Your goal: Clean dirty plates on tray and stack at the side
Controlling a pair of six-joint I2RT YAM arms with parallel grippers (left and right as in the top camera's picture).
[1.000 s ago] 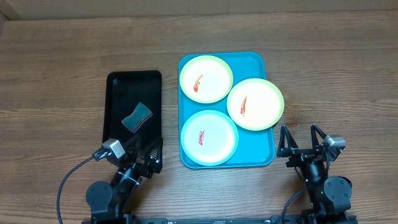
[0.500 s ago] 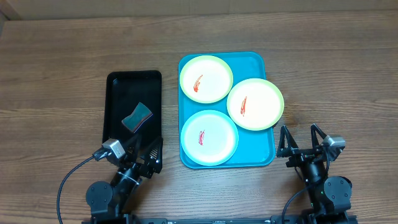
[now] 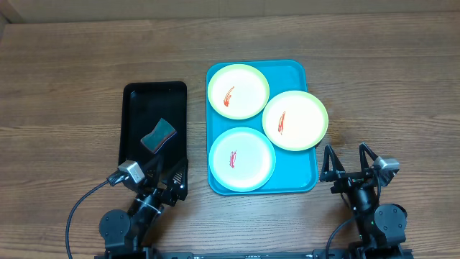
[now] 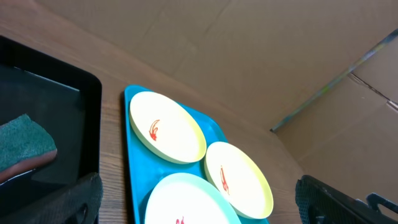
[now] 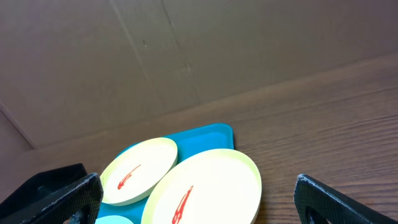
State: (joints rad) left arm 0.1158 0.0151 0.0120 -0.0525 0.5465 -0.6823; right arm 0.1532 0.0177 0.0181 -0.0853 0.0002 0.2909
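Observation:
The turquoise tray [image 3: 295, 72] lies at the table's middle right. On it are three plates with red smears: a yellow-green plate [image 3: 238, 91] at the back left, a yellow-green plate [image 3: 295, 120] overhanging the tray's right rim, and a light blue plate [image 3: 241, 158] at the front left. They also show in the left wrist view [image 4: 166, 126] and the right wrist view [image 5: 205, 190]. My left gripper [image 3: 167, 180] is open and empty near the front edge, left of the tray. My right gripper [image 3: 346, 163] is open and empty, right of the tray's front corner.
A black tray [image 3: 134, 115] lies left of the turquoise tray, with a teal sponge [image 3: 159, 134] in it; the sponge also shows in the left wrist view [image 4: 22, 140]. A cardboard wall [image 5: 186, 50] stands behind the table.

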